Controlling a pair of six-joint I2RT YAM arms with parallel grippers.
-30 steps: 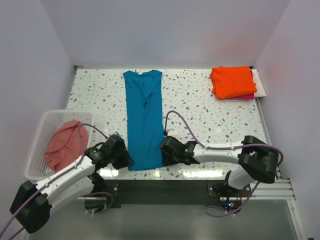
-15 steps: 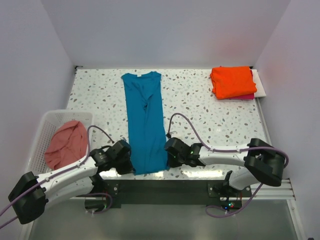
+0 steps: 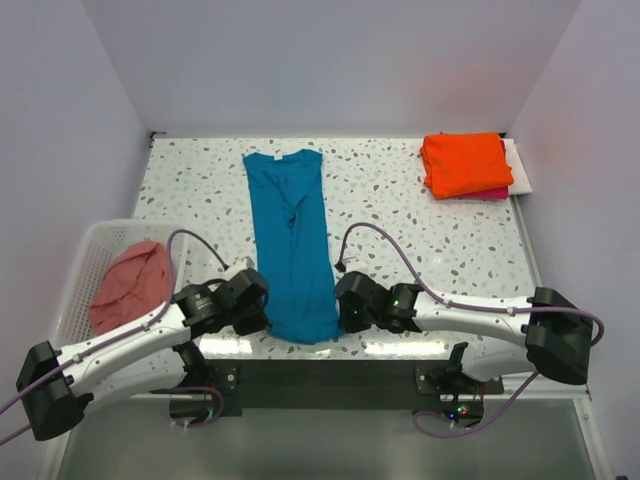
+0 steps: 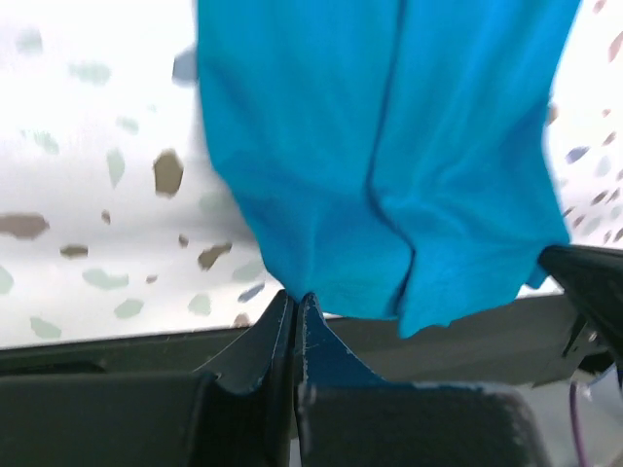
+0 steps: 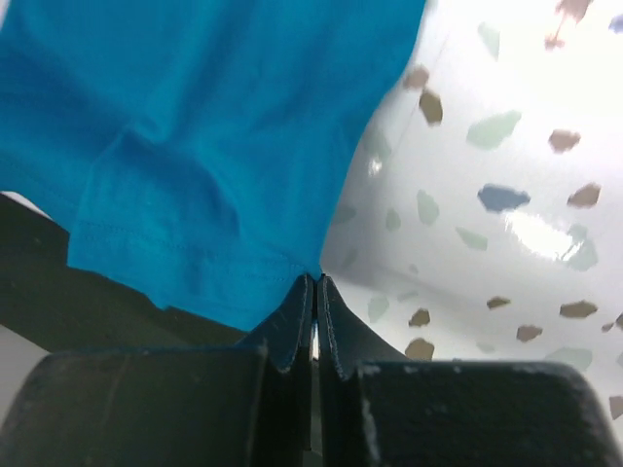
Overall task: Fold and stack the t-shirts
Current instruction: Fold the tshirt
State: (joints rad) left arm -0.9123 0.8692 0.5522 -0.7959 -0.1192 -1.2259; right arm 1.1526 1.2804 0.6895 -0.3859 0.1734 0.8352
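Overhead and wrist views, task part-way through.

(a) Table [image 3: 400, 210]: speckled work surface, both arms reaching in from its near edge.

(b) Teal shirt [image 3: 290, 240]: lies in the middle of the table as a long narrow strip, collar at the far side and hem at the near edge. The sleeves appear to be already turned in, so the lengthwise fold looks done. The crosswise fold and the stacking are not yet done. In the wrist views the hem is lifted slightly off the table.

(c) Basket [image 3: 72, 300]: white lattice, at the table's left side.

(d) Orange shirt [image 3: 465, 163]: folded, at the far right corner, top of the finished stack.

(e) Salmon shirt [image 3: 130, 285]: bunched inside the basket, unfolded. It is judged to be the last item waiting.

(f) Magenta shirt [image 3: 490, 194]: only a sliver shows beneath the orange shirt, so it is taken to be folded and stacked.

(g) Left gripper [image 4: 295, 302]: jaws pressed together, pinching the hem's left corner of the teal shirt.

(h) Right gripper [image 5: 316, 282]: jaws likewise clamped, on the hem's right corner.

By this count two shirts are finished, one is mid-fold and one is untouched.
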